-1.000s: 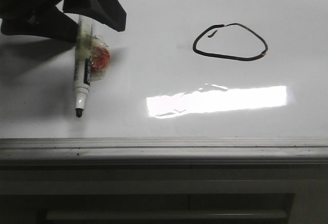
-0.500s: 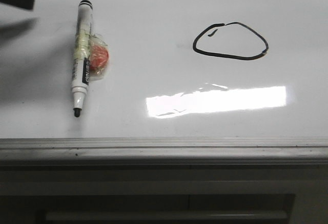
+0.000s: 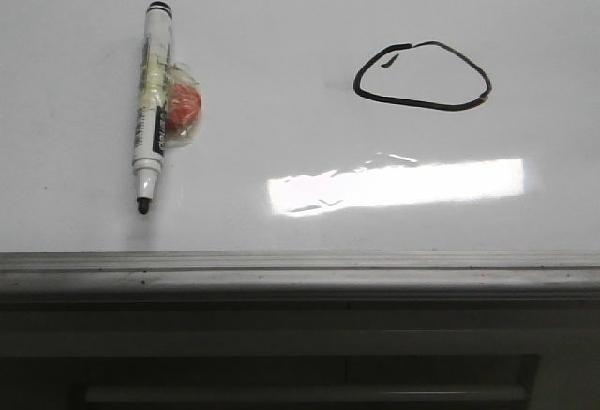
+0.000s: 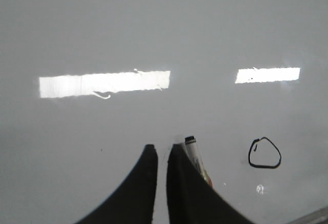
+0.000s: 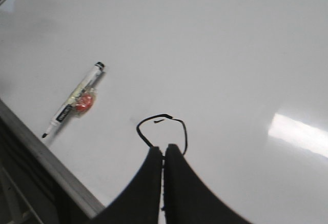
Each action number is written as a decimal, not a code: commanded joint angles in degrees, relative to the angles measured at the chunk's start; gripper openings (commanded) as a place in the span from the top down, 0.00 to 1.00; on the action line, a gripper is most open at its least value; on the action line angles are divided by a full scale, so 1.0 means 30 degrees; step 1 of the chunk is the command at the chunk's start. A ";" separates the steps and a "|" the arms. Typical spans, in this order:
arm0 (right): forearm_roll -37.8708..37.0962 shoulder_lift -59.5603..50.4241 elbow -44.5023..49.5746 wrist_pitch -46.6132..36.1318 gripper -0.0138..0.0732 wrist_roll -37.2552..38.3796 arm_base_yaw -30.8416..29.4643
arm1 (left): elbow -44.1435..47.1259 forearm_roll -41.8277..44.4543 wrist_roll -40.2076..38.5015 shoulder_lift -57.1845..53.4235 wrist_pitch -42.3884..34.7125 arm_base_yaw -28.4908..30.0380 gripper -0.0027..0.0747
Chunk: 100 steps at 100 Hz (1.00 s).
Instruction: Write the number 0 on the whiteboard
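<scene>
**A:** One big thing fills basically every view: the whiteboard point(image 3: 309, 16), glossy white, with its grey metal edge rail running along the near side in the front view. Bright light reflections sit on the surface.

**B:** Yep. And the number 0 point(image 3: 422, 76) sits on the right half of the board, a black loop wider than tall, with a small gap and a little stray tick at its upper left.

**A:** Over on the left half there's a marker point(image 3: 151, 105) lying flat, uncapped, tip pointing toward the rail. Well apart from the loop. An orange-red blob wrapped in clear tape point(image 3: 182, 110) is stuck to its side.

**B:** Arms? Neither shows in the front view.

**A:** Only in the wrist cams. Left gripper point(image 4: 161, 155) is up off the board, jaws nearly together with a thin gap, holding nothing, marker end just beside them. Right gripper point(image 5: 164, 155) has jaws pressed together, empty, hanging over the loop.
</scene>
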 commanded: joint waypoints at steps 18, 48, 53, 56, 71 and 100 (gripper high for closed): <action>-0.1433 -0.1110 0.0641 -0.0925 0.90 0.1293 -0.0129 | 0.2010 -0.0914 0.0164 -0.3258 -0.0912 -0.0260 0.99; -0.1433 -0.1110 0.0641 -0.0925 0.90 0.1293 -0.0129 | 0.2547 -0.0947 0.0164 -0.3441 -0.0835 -0.0260 0.99; -0.1433 -0.1110 0.0641 -0.0925 0.90 0.1293 -0.0129 | 0.2547 -0.0947 0.0164 -0.3441 -0.0835 -0.0260 0.99; -0.1433 -0.1110 0.0641 -0.0925 0.90 0.1293 -0.0129 | 0.2547 -0.0947 0.0164 -0.3441 -0.0835 -0.0260 0.99; -0.1433 -0.1110 0.0641 -0.0894 0.90 0.1293 -0.0129 | 0.2590 -0.1059 0.0164 -0.3441 -0.0871 -0.0260 0.99; -0.1433 -0.1110 0.0641 -0.0894 0.90 0.1293 -0.0129 | 0.4383 -0.2774 0.6459 -0.3707 -0.5229 0.1743 0.99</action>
